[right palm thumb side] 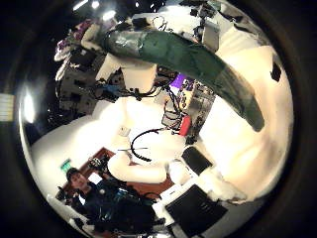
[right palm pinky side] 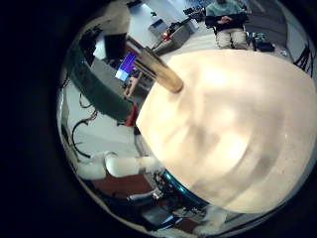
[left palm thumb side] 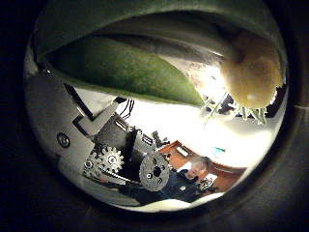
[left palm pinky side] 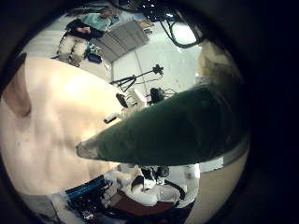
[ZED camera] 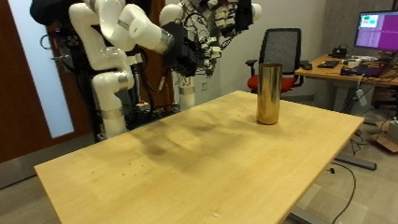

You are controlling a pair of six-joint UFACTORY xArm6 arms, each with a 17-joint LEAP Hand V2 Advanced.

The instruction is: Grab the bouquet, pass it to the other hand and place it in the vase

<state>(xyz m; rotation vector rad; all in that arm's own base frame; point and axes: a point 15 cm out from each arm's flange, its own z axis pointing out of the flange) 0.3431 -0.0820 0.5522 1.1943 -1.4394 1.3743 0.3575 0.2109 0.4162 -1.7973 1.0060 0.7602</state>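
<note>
The bouquet [left palm pinky side: 173, 126] is up in the air, its dark green wrap filling the left palm views. A green leaf [left palm thumb side: 126, 68] and a pale yellow bloom [left palm thumb side: 253, 72] lie right against that palm, above the left hand's geared fingers [left palm thumb side: 126, 164], which are curled under it. Both hands meet high behind the table's far edge: the left hand [ZED camera: 230, 21] and, lower and nearer, the right hand [ZED camera: 187, 47]. The wrap [right palm thumb side: 198, 59] also runs across the right thumb side view. The gold cylinder vase [ZED camera: 267, 93] stands upright on the wooden table [ZED camera: 187, 159].
The vase [right palm pinky side: 158, 69] shows below the right palm, near the table's far edge [right palm pinky side: 238, 129]. An office chair [ZED camera: 284, 47] and a desk with a monitor [ZED camera: 361, 65] stand beyond the table.
</note>
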